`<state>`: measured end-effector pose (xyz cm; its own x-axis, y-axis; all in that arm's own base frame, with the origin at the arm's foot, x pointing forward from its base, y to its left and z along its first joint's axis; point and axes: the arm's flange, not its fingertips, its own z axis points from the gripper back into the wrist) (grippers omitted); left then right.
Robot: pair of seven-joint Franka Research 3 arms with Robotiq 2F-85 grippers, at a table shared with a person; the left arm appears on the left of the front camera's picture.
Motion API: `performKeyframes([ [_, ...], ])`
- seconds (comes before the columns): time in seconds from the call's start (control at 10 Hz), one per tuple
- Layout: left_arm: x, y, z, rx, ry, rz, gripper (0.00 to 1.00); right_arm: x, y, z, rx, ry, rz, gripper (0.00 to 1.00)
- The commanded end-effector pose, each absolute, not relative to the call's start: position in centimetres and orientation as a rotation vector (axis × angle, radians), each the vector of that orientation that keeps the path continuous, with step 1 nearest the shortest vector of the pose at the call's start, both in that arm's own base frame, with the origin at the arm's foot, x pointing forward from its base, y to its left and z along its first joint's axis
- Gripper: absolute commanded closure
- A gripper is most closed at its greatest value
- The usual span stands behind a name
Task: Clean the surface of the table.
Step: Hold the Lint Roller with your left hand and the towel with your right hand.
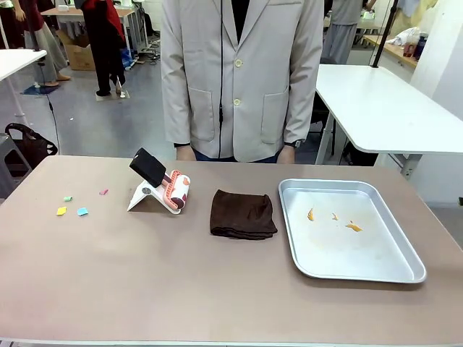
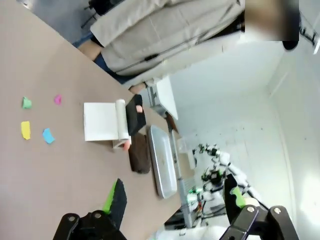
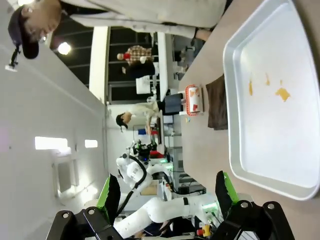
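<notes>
I observed the table [image 1: 217, 289] lying with its long axis from 9 to 3 o'clock. The left gripper [image 2: 175, 189] and right gripper [image 3: 167, 182] were released, grasping nothing.

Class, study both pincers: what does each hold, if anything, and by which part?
Nothing is held. The left pincer and the right pincer both stand open and empty.
</notes>
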<state>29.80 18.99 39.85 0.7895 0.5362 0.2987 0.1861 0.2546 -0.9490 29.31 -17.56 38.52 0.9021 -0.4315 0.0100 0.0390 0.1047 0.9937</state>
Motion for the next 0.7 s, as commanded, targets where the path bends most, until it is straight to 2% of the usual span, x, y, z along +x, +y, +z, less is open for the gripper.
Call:
performKeyframes([
  [0.0,24.3,12.7,36.3,-1.337,-0.715,0.316,0.00,29.5,-18.0,37.4,1.451,-0.364,-0.391,0.00],
  [0.1,23.9,12.2,36.0,-1.272,-0.747,0.304,0.00,29.5,-18.2,36.8,1.433,-0.393,-0.400,0.00],
  [0.2,29.9,19.5,38.5,-1.337,-0.674,0.307,0.00,29.1,-18.2,37.4,1.437,-0.331,-0.392,0.00],
  [0.6,29.9,19.6,37.7,-1.320,-0.668,0.310,0.00,29.1,-18.2,37.4,1.437,-0.331,-0.392,0.00],
])
